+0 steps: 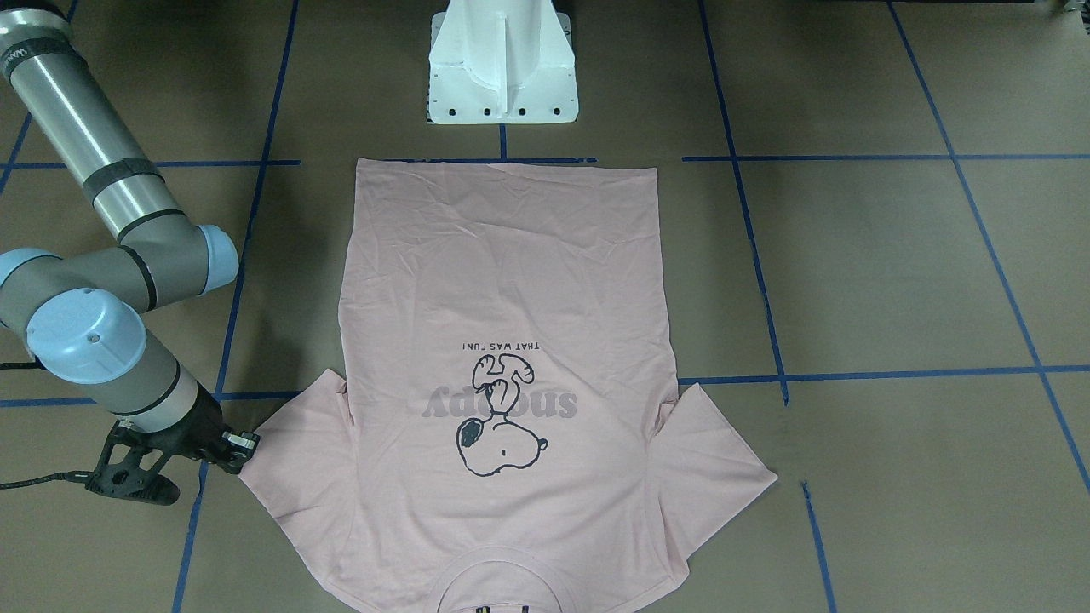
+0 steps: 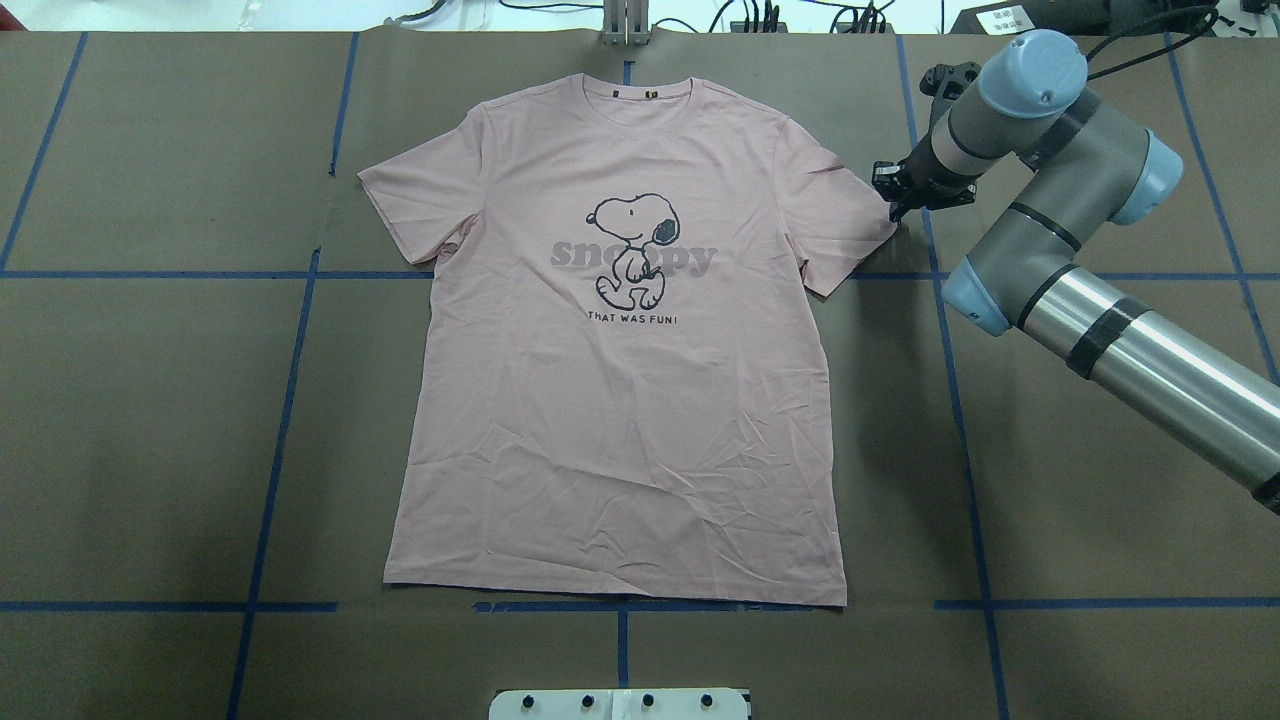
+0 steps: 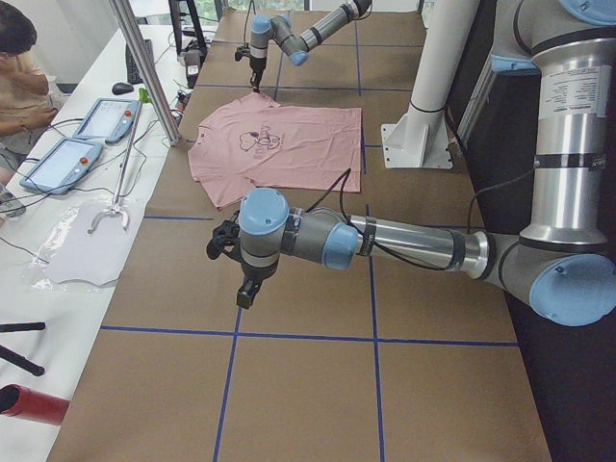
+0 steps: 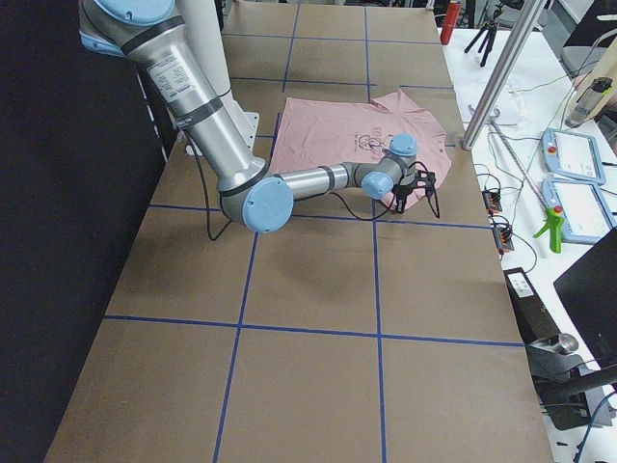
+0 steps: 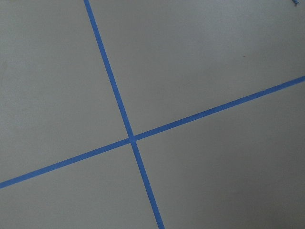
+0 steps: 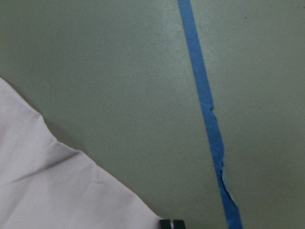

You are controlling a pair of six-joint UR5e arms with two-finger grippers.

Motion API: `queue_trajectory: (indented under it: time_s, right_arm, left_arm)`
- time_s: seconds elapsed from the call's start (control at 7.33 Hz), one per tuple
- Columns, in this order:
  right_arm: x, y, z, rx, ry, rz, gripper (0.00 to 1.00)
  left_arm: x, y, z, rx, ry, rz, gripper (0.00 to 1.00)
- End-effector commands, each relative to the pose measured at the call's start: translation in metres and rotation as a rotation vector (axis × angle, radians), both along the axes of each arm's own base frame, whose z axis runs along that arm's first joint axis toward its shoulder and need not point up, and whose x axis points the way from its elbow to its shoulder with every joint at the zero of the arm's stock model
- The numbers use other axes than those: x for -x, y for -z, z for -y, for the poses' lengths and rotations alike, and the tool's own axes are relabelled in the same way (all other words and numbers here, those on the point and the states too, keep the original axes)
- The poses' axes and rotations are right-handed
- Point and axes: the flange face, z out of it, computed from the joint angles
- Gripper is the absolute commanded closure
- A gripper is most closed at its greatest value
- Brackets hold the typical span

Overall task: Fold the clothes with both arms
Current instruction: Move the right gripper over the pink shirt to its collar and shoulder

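— Where is the T-shirt (image 2: 620, 400) for you?

— You find it flat in the middle of the table (image 2: 150, 400), print side up. The collar is at the far edge and the hem is near the white base (image 1: 502, 68).

— And the right gripper (image 2: 900, 195)?

— Look at the right sleeve (image 2: 835, 215). The gripper is low at its outer corner, just beside the cloth or touching it (I cannot say which). Its jaws are together.

— The left gripper (image 3: 246, 289)?

— You see it only from the side camera. It hangs above bare table, well apart from the shirt, on the left. Its wrist camera shows only a crossing of blue tape (image 5: 131, 139). The state of its jaws I cannot tell.
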Motion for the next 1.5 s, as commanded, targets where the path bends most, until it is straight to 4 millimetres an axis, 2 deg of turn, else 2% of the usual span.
queue_trajectory:
  time_s: [0.0,0.27,0.41,0.55,0.68,0.82,0.96,1.09,1.23,1.36]
  right_arm:
    - [0.013,0.047,0.010,-0.007,-0.031,0.047,1.00]
    - [0.058,0.104,0.012,-0.014,-0.077,0.081,1.00]
    - [0.094,0.125,0.014,-0.016,-0.093,0.065,1.00]
    - [0.118,0.143,0.016,-0.040,-0.116,0.044,1.00]
    - [0.134,0.147,0.012,-0.045,-0.106,0.033,1.00]
    - [0.151,0.167,0.013,-0.074,-0.122,0.021,0.70]
    - [0.167,0.180,0.003,-0.105,-0.120,0.024,0.01]
    - [0.168,0.189,0.000,-0.115,-0.118,0.036,0.00]
    - [0.164,0.198,0.000,-0.124,-0.125,0.051,0.00]
    - [0.151,0.217,-0.004,-0.148,-0.134,0.089,0.00]
  left_arm:
    - [0.000,0.001,-0.001,-0.001,-0.001,-0.005,0.00]
    - [-0.001,0.003,-0.001,-0.004,-0.004,-0.018,0.00]
    - [-0.001,0.006,0.000,-0.012,-0.005,-0.018,0.00]
    - [-0.001,0.009,0.001,-0.043,-0.003,-0.019,0.00]
    - [-0.001,0.010,0.001,-0.051,-0.004,-0.019,0.00]
    - [-0.001,0.011,0.001,-0.059,-0.007,-0.019,0.00]
    - [-0.004,0.015,0.001,-0.074,-0.012,-0.042,0.00]
    - [-0.011,0.019,0.003,-0.051,0.019,-0.100,0.00]
    - [-0.035,0.032,0.011,-0.038,0.063,-0.141,0.00]
    - [-0.086,0.055,0.023,0.004,0.079,-0.198,0.00]
